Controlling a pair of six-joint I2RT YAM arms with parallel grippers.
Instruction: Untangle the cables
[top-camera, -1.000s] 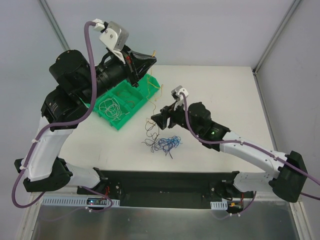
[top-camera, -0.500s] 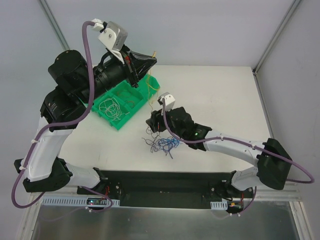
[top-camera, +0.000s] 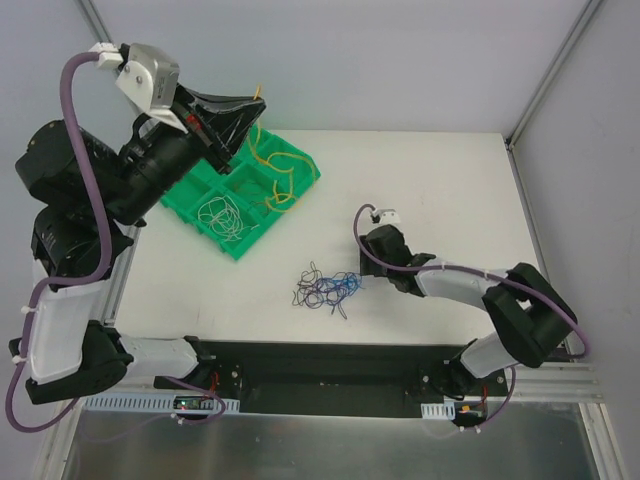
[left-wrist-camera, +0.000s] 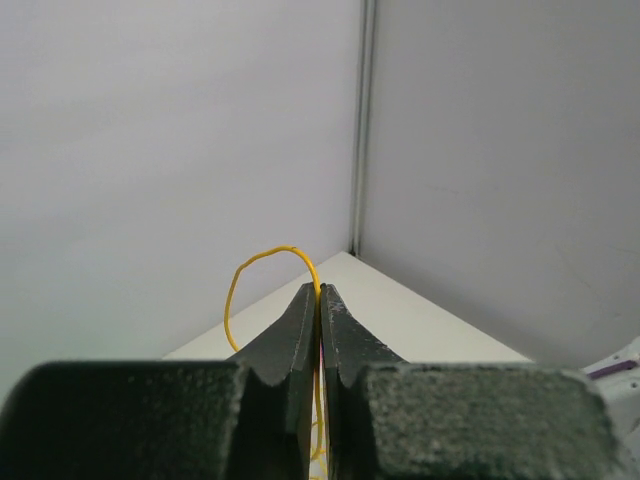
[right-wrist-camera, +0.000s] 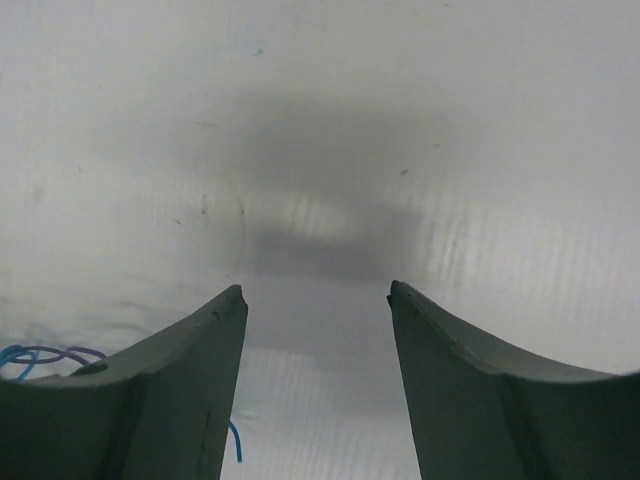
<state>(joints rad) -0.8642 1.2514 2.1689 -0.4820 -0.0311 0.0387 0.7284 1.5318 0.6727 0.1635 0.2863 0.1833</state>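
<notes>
Cable tangle (top-camera: 326, 289) is sitting on the table (top-camera: 450, 190) a bit below the middle of the top view, well apart from the green bin (top-camera: 222, 243) at the upper left.

What changed: a second ago the right gripper (right-wrist-camera: 315, 292) was right over the pile with a few dark strands dangling from it. Now it's backed off to the right of the tangle, low over bare table, fingers spread wide with nothing between them. Its wrist view only catches a bit of blue and purple wire at the lower left edge. The dark strands are back with the pile, so I'd say that pull didn't separate anything.

Meanwhile the left gripper (left-wrist-camera: 320, 295) has swung up and toward the upper left, jaws pinched tight on a yellow cable (left-wrist-camera: 280, 248) that loops out above the tips and trails down in front of the bin. That also uncovers the bin.

Count:
- one tangle; strand count I can't tell, at least three colours
- one bin with several compartments
- one white coil (top-camera: 220, 215) in it
- yellow wire hanging from the left gripper, can't say how many pieces
- two arms, two grippers

My read: white is sorted, yellow is nearly there, and the blue/purple/dark mess is still to do.
</notes>
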